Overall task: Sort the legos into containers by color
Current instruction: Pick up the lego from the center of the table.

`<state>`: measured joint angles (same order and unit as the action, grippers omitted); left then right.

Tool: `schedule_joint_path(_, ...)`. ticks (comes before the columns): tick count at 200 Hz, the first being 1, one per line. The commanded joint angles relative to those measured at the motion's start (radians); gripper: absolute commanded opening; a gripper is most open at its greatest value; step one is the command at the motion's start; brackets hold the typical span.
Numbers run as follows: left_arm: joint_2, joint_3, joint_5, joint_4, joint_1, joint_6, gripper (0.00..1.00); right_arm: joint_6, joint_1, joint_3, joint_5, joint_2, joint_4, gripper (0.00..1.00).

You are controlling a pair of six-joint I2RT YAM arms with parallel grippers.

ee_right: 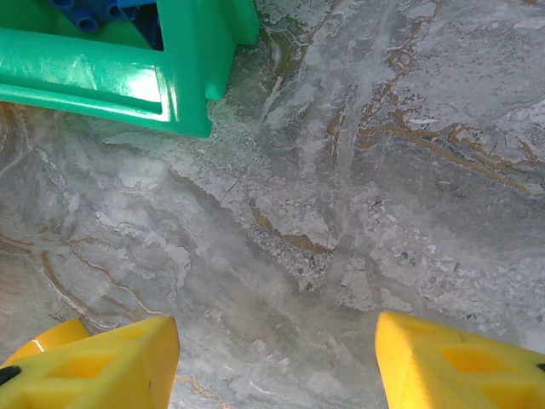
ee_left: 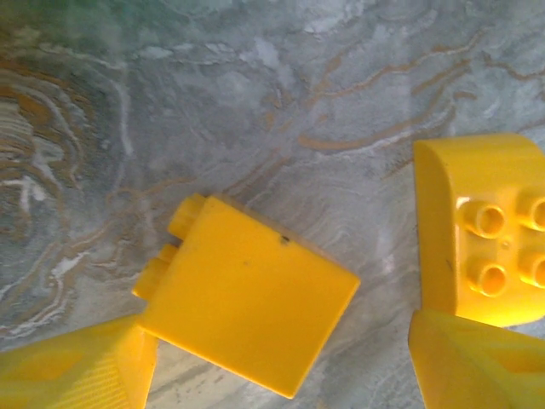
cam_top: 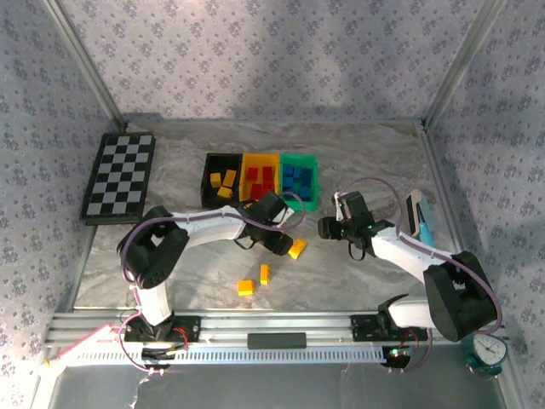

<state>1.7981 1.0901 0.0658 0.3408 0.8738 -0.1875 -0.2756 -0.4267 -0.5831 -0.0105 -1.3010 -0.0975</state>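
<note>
Centrally on the marbled table (cam_top: 383, 170), the left gripper (cam_top: 279, 243) hung low with its fingers spread wide and nothing held. A yellow brick (cam_top: 296, 249) lay just to its right in the overhead view. From the left wrist camera, another yellow brick (ee_left: 247, 294) lay on its side, smooth face up and studs pointing to the upper left. It sat between the two yellow fingers (ee_left: 77, 366) of the left gripper (ee_left: 277, 341), turned diagonally to the line between them. The first yellow brick (ee_left: 485, 230) sat studs-up just beside the right-hand finger. The left arm was clearly the nearer one to this brick. The black bin (cam_top: 207, 181), already holding yellow bricks, lay far and to the left of the left gripper. Beside it stood the yellow bin (cam_top: 260, 157) with red bricks and the green bin (cam_top: 300, 158) with blue ones. The right gripper (cam_top: 326, 228) hovered to the right of the brick. Its own camera showed the right gripper (ee_right: 277, 341) released and empty over bare table, with a corner of the green bin (ee_right: 128, 85) at upper left. Another yellow brick (cam_top: 245, 288) and its neighbour (cam_top: 265, 273) waited nearer the arm bases.
</note>
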Motion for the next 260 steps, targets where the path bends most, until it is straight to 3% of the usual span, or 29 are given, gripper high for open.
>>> schedule_joint_path(1, 0.015, 0.037, -0.058, 0.012, 0.008, -0.013, 0.77, 0.001, 0.005, -0.014, 0.012, 0.006, -0.013, 0.64)
schedule_joint_path(53, 0.096, 0.112, -0.034, 0.002, 0.004, -0.041, 0.69, 0.003, 0.006, -0.015, 0.016, 0.005, -0.018, 0.64)
schedule_joint_path(65, 0.096, 0.117, -0.041, 0.005, 0.004, -0.040, 0.63, 0.003, 0.006, -0.015, 0.014, 0.007, -0.016, 0.64)
schedule_joint_path(85, 0.083, 0.111, -0.064, 0.017, 0.004, -0.034, 0.44, 0.003, 0.005, -0.015, 0.011, 0.007, -0.015, 0.64)
schedule_joint_path(143, -0.037, 0.035, -0.111, -0.017, 0.004, -0.037, 0.38, 0.001, 0.003, -0.015, 0.006, 0.007, -0.012, 0.64)
schedule_joint_path(202, -0.241, -0.049, -0.283, -0.052, -0.005, -0.014, 0.34, 0.000, 0.000, -0.017, 0.004, 0.003, -0.011, 0.64)
schedule_joint_path(236, -0.368, -0.077, -0.393, -0.052, -0.048, -0.008, 0.33, -0.001, -0.004, -0.018, 0.004, 0.004, -0.010, 0.64)
schedule_joint_path(260, -0.427, -0.081, -0.407, -0.049, -0.133, -0.017, 0.33, 0.001, -0.004, -0.021, 0.006, -0.001, -0.014, 0.64)
